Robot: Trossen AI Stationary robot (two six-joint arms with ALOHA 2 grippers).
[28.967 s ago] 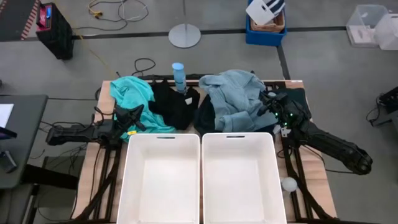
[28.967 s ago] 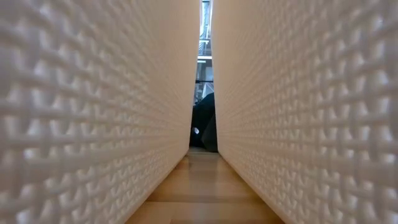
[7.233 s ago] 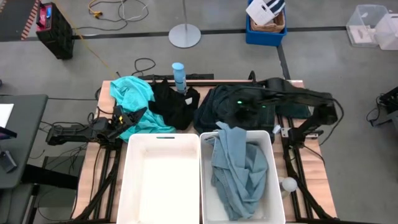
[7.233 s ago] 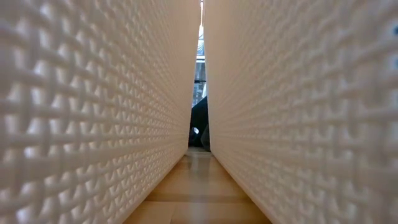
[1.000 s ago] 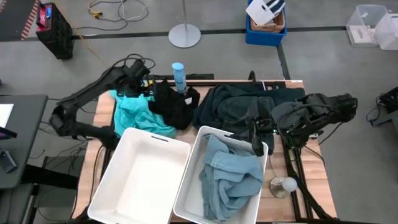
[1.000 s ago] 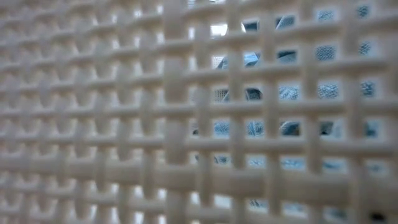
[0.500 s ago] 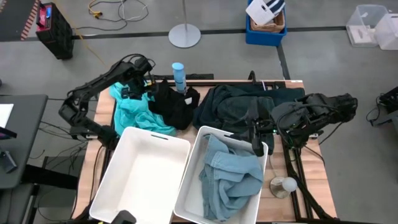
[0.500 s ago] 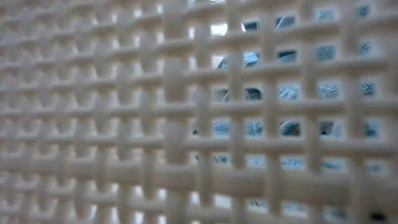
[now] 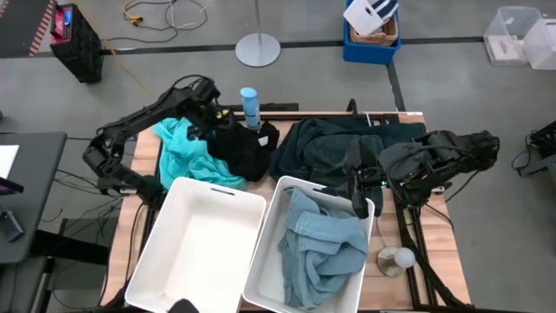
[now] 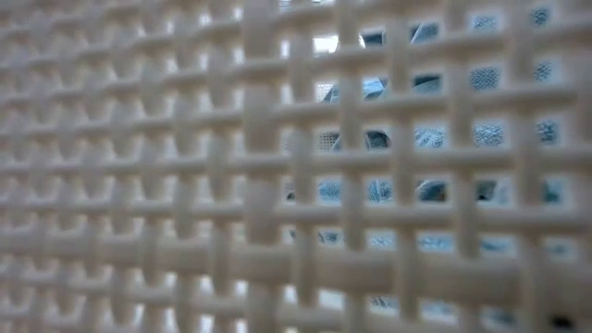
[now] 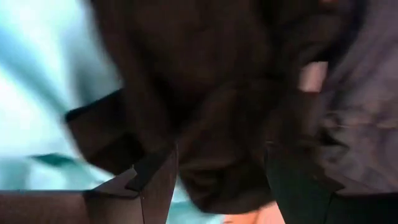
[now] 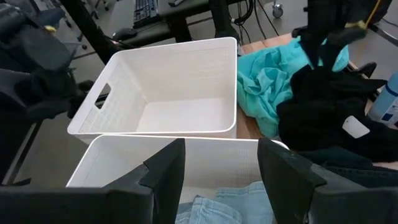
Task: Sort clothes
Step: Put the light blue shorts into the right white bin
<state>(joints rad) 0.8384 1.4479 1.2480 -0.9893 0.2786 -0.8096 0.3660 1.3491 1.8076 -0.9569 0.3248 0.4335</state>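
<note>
At the table's far left lies a turquoise garment (image 9: pixel 184 155), and a black garment (image 9: pixel 244 148) lies against its right side. My left gripper (image 9: pixel 211 120) hangs over the black garment (image 11: pixel 217 118), its fingers open on either side of the cloth. A dark green pile (image 9: pixel 326 146) lies at the far middle. A pale grey-blue garment (image 9: pixel 323 248) lies crumpled in the right bin (image 9: pixel 266 261). The left bin (image 9: pixel 195 248) holds nothing. My right gripper (image 12: pixel 221 155) stands open over the right bin's far rim (image 9: pixel 358 198). My left gripper comes at the black garment from above with its fingers (image 11: pixel 155 183) wide apart. The picture is blurred, and I cannot tell whether they touch the cloth.
A slim blue bottle (image 9: pixel 249 104) stands at the far edge behind the black garment. A white ball (image 9: pixel 401 257) lies on the table right of the right bin. Both bins sit askew at the near side. In the low view a bin's lattice wall (image 10: pixel 185 185) fills the picture.
My left gripper has moved toward the table's right, from over the turquoise garment's far end to over the black garment. The garments and bins have stayed where they were.
</note>
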